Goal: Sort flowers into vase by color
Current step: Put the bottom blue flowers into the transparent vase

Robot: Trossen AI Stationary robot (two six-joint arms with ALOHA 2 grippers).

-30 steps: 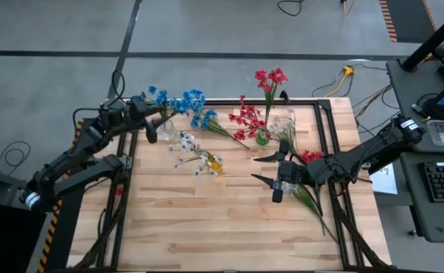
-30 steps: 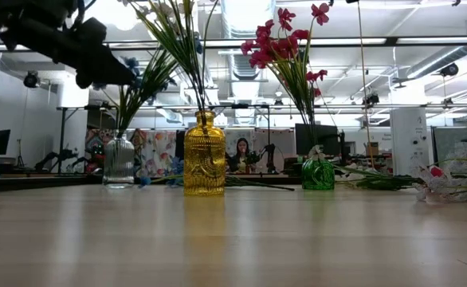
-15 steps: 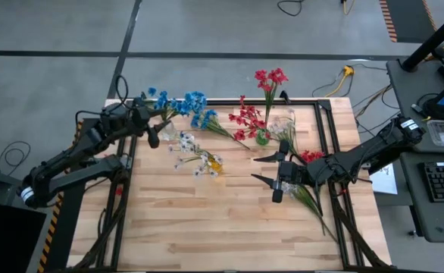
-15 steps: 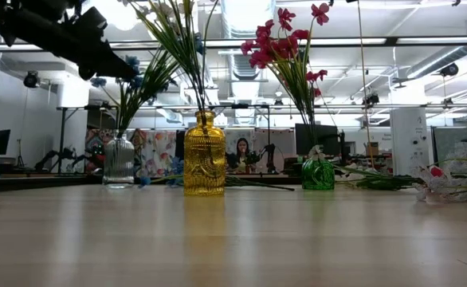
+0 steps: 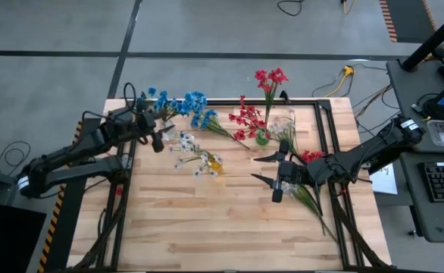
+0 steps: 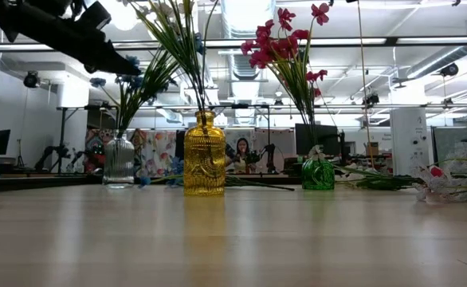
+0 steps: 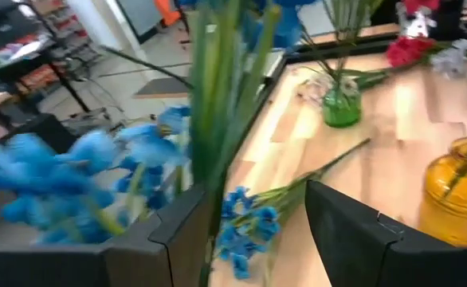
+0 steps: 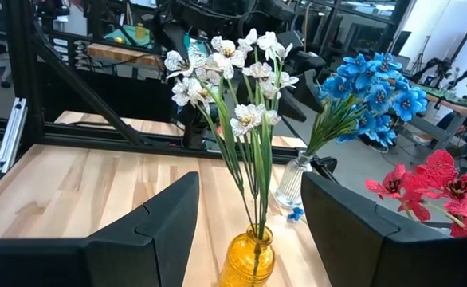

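Observation:
Three vases stand on the table. A clear vase (image 6: 119,159) holds blue flowers (image 5: 189,101), a yellow vase (image 6: 204,155) holds white flowers (image 8: 233,72), and a green vase (image 6: 319,172) holds red flowers (image 5: 270,78). One blue sprig (image 7: 245,227) lies flat on the wood by the clear vase. More loose flowers (image 5: 307,176) lie near the right edge. My left gripper (image 5: 160,133) hangs open right beside the blue flowers' stems (image 7: 217,104). My right gripper (image 5: 254,169) is open and level, pointing at the yellow vase from the table's right.
A black metal frame (image 5: 326,129) runs around the table. The near half of the wooden top (image 5: 222,227) carries nothing but some loose flower stems on the right. A desk with a keyboard (image 5: 443,182) stands off the right edge. Beyond the far edge, a person sits in the room (image 6: 241,153).
My left arm has swung, carrying its gripper a little toward the table's near edge alongside the clear vase, and the gripper has rolled about its own axis. It has stayed open.

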